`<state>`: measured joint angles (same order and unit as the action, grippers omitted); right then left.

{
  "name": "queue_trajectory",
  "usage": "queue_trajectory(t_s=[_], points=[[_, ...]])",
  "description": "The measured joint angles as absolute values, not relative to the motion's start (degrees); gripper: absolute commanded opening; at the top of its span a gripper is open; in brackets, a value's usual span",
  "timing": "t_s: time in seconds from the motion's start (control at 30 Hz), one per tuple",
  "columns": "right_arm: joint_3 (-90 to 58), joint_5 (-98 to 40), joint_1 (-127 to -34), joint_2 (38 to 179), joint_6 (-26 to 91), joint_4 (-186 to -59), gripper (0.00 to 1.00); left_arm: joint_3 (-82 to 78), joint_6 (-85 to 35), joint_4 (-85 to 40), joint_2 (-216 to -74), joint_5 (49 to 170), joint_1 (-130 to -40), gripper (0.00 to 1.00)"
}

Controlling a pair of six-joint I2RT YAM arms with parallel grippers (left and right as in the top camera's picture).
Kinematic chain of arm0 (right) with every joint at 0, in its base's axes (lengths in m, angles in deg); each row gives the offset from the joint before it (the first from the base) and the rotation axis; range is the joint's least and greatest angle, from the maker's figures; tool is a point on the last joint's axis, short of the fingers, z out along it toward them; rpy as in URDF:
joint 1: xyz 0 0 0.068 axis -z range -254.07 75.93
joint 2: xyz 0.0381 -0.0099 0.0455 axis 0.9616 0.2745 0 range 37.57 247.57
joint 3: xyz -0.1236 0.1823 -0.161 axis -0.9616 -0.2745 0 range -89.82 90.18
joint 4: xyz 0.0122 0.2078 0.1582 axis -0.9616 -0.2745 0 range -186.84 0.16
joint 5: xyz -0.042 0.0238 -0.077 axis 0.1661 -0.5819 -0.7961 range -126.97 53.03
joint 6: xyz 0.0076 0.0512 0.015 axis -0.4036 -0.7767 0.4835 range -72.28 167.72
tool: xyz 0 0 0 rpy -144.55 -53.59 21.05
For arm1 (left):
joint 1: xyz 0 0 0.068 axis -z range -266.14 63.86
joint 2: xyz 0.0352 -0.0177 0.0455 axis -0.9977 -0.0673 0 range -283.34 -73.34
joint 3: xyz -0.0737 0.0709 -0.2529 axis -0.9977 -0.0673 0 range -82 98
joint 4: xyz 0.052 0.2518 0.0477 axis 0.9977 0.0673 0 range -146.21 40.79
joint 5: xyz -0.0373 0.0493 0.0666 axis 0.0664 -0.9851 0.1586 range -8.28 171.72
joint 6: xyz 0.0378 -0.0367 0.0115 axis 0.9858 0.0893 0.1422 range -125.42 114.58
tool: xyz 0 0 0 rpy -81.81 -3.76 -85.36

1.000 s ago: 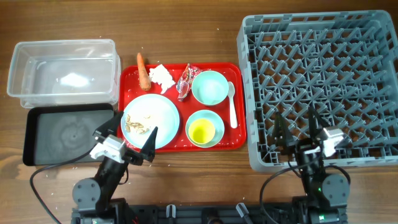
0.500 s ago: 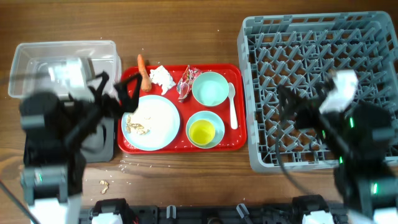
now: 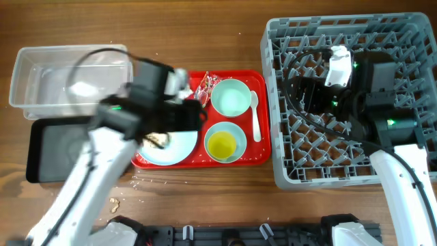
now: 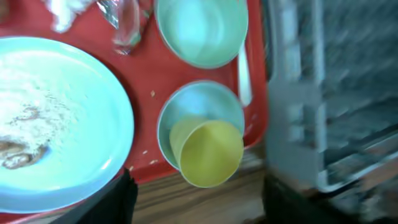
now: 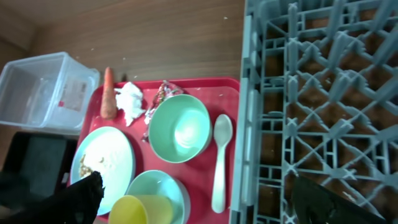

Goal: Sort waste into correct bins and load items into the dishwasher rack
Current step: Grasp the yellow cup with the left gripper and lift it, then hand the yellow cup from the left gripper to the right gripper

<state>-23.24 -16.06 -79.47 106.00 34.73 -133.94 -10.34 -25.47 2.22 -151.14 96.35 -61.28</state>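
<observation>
The red tray (image 3: 263, 154) holds a pale blue plate (image 4: 56, 118) with beige crumbs (image 4: 18, 149), two blue-green bowls (image 4: 200, 28) (image 4: 205, 102), a yellow cup (image 4: 208, 152) lying in the nearer bowl, and a white spoon (image 5: 219, 162). It also holds a red-and-silver wrapper (image 5: 158, 96), a white tissue (image 5: 130, 99) and a carrot (image 5: 108, 93). My left gripper (image 4: 199, 205) is open and empty, above the tray near the cup. My right gripper (image 5: 205, 208) is open and empty, above the grey rack (image 3: 341, 171), facing the tray.
The clear tub (image 3: 68, 78) stands at the back left. The black tray (image 3: 54, 147) lies in front of it. A few crumbs (image 3: 113, 203) lie on the wooden table near the front edge. The rack fills the right side.
Both arms have risen from the table's front edge. The left arm swung right over the red tray. The right arm moved back over the rack, turned towards the tray.
</observation>
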Motion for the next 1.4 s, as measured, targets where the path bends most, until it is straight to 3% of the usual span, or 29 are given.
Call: queue_trajectory(t_s=[0.13,0.27,0.47,0.53,0.63,0.83,1.0,1.1,1.27,1.4], points=[[-23.2,-16.7,-79.5,106.0,34.3,-134.6,1.00,-10.4,-27.1,2.8,-159.1,88.5,-51.9,0.54],[-23.2,-17.6,-79.5,106.0,34.3,-134.9,1.00,-10.4,-28.1,2.8,-165.0,86.6,-51.2,0.43],[-23.2,-19.3,-79.5,106.0,34.3,-134.9,1.00,-10.4,-28.1,2.8,-169.6,86.5,-51.2,0.38],[-23.2,-19.5,-79.5,106.0,34.3,-134.9,1.00,-10.4,-28.1,2.3,-170.0,86.5,-51.2,0.28],[-23.2,-19.5,-79.5,106.0,34.3,-134.9,1.00,-11.9,-28.2,0.6,-170.0,86.5,-51.2,0.04],[-23.2,-19.5,-79.5,106.0,34.3,-135.0,1.00,-13.2,-28.3,-0.4,-170.0,86.5,-51.3,0.04],[-23.2,-19.6,-79.5,106.0,34.3,-135.7,1.00,-4.0,-28.3,11.4,-168.5,87.8,-55.9,0.04],[-23.2,-19.3,-79.5,106.0,34.3,-135.6,1.00,2.7,-28.0,10.4,-163.8,95.4,-63.9,0.04],[-23.2,-6.5,-79.4,106.0,35.5,-130.6,0.94,4.5,-25.6,5.6,-160.8,128.6,-80.5,0.04],[-23.1,10.2,-79.4,106.0,38.9,-120.9,0.94,4.5,-24.3,5.7,-161.3,147.3,-83.1,0.04]])
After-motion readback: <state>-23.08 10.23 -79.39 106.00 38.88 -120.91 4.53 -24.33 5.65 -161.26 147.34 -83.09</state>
